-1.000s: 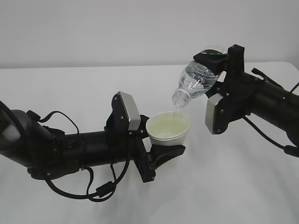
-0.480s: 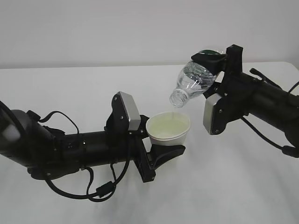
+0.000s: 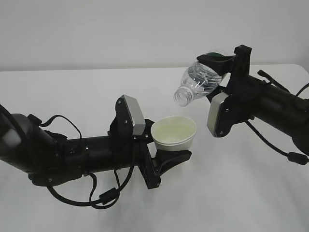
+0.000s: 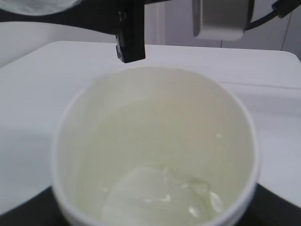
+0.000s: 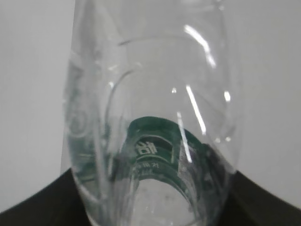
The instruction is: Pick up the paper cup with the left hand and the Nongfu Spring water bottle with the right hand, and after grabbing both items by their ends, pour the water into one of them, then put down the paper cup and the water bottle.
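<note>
While the paper cup [image 3: 174, 135] sits upright in the left tool [image 3: 166, 154], clamped low on its wall above the white tabletop [image 3: 72, 92], water [image 4: 160, 197] pools in its bottom. Up and to its right, the Nongfu Spring water bottle [image 3: 198, 83] tilts neck-down, gripped at its base end by the right tool [image 3: 223, 63].
</note>
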Motion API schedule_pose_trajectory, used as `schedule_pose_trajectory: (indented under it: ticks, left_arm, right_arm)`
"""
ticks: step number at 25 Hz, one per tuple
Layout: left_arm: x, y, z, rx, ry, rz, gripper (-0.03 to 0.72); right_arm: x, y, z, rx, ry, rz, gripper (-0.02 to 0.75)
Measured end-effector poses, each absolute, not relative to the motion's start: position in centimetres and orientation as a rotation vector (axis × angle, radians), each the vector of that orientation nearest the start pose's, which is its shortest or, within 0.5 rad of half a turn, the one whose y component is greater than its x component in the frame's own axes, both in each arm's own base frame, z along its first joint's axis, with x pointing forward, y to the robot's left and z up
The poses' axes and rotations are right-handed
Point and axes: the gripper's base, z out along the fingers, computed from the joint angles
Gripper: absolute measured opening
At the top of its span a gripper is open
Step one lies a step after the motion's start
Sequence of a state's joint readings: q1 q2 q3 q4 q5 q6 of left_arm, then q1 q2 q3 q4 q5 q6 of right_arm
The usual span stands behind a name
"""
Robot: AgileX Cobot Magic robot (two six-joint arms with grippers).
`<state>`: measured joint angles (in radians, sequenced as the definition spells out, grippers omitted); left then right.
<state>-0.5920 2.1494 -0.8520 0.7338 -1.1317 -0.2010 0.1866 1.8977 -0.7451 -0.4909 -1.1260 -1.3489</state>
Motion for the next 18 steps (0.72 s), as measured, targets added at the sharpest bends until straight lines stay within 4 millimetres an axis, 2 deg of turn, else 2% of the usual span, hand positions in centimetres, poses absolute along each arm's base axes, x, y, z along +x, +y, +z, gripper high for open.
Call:
schedule_pose_trajectory:
  ticks: [18]
  left_arm:
    - [27.36,-25.03,9.66,1.096,1.451,-0.879,0.462]
  right_arm:
    - [34.01,9.83,17.12,-1.27,0.937,-0.585,0.445]
